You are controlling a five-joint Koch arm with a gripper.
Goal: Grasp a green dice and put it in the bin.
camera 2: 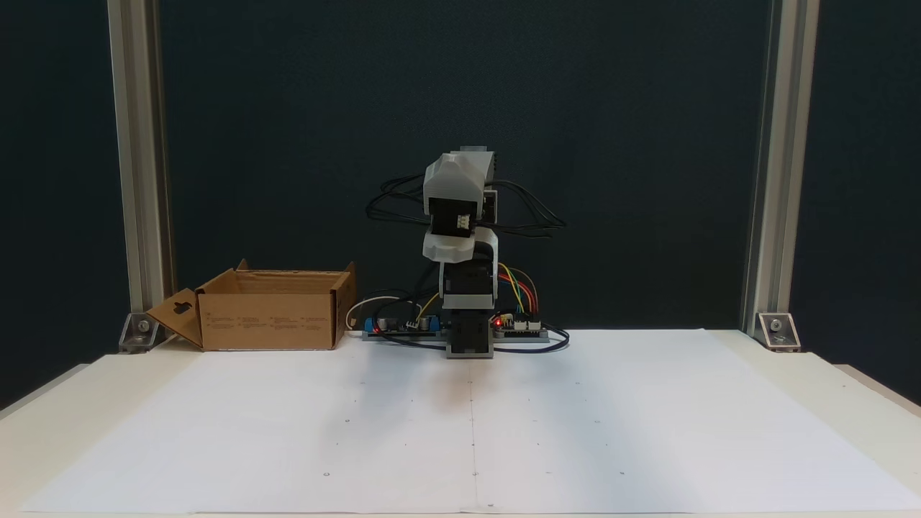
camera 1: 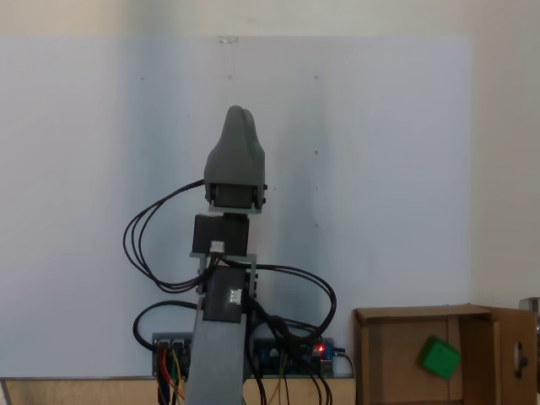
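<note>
One green dice [camera 1: 440, 357] lies inside the bin [camera 1: 412, 317], on its floor toward the right side in the view from above. Nearest in the front-facing fixed view is the white paper sheet [camera 2: 460, 432] covering the table [camera 2: 849, 403]. Farther back, the bin [camera 2: 268, 316] stands at the left, flaps open, near the arm's base. The arm is folded up over its base at the middle, and the gripper [camera 1: 239, 118] points up; its fingers are partly apart.
</note>
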